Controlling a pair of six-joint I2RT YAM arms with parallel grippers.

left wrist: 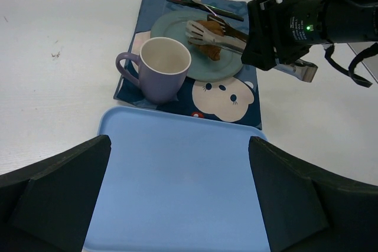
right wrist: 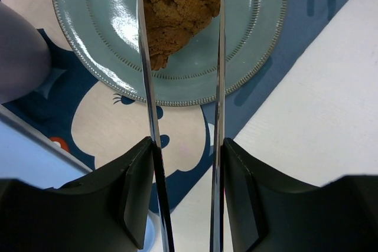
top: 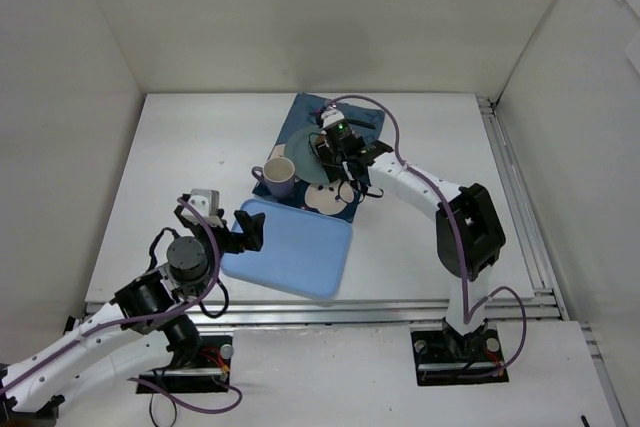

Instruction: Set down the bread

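The bread (right wrist: 177,4), a dark brown slice, sits over the teal plate (right wrist: 254,39) between the two metal arms of the tongs (right wrist: 145,87); both arms touch its sides. My right gripper (right wrist: 186,151) is shut on the tongs, its fingers (right wrist: 133,187) pressing the arms from outside. The left wrist view shows the white tong tips (left wrist: 204,29) on the bread (left wrist: 212,50) over the plate (left wrist: 168,28). I cannot tell if the bread is lifted. My left gripper (left wrist: 180,169) is open and empty above the blue tray (left wrist: 177,205).
A lilac mug (left wrist: 158,69) stands on the dark blue placemat (left wrist: 147,4) left of the plate. A white bear face is printed on the placemat in front of the plate. A fork and spoon (left wrist: 207,5) lie behind it. White walls surround the table.
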